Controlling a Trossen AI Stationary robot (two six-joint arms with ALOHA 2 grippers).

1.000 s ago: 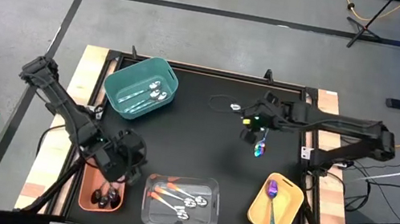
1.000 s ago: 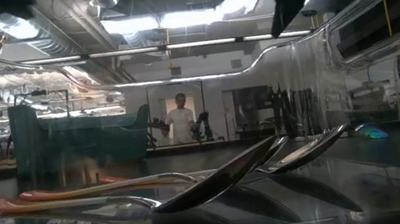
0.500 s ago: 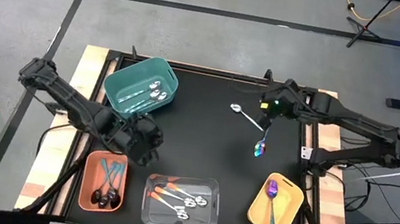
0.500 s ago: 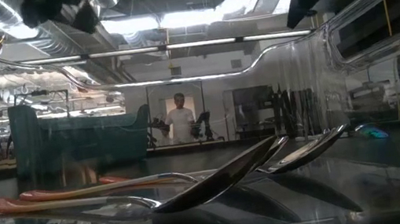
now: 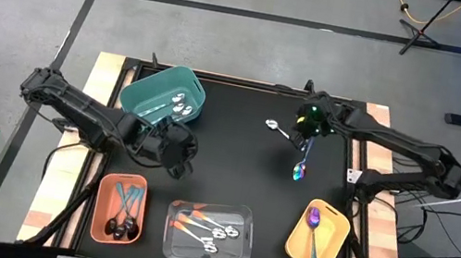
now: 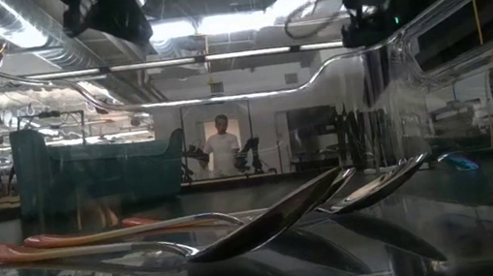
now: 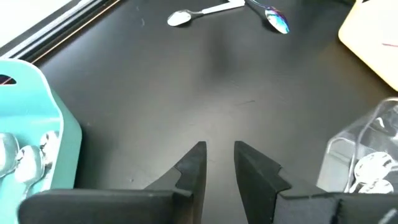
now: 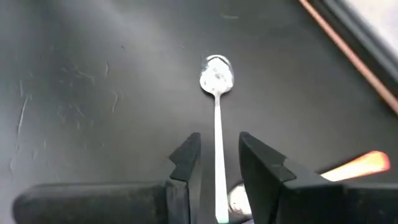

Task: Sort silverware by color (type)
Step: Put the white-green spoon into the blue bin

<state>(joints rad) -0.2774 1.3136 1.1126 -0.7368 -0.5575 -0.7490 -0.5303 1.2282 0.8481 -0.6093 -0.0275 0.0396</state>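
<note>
From above we are counting four bins on the black table (image 5: 233,172): a teal bin (image 5: 162,99) at upper left holding silver spoons, a salmon bin (image 5: 120,208) at lower left with dark-bowled spoons, a clear bin (image 5: 209,231) at bottom centre with orange-handled spoons, and a yellow bin (image 5: 318,236) at lower right with one purple spoon (image 5: 314,227). Two spoons are lying loose at upper centre: a silver spoon (image 5: 278,130) and an iridescent spoon (image 5: 300,170). The right gripper (image 5: 309,123) is hovering just beside the silver spoon, its arm reaching in from the right. The left gripper (image 5: 178,150) is hanging beside the teal bin, arm bent.

In the low view we are seeing orange-handled spoons (image 6: 143,234) overlapping inside the clear bin.

The left wrist view is showing its fingers (image 7: 193,167) slightly apart, holding nothing.

The right wrist view is showing its fingers (image 8: 186,163) narrowly apart, straddling the silver spoon's handle.
</note>
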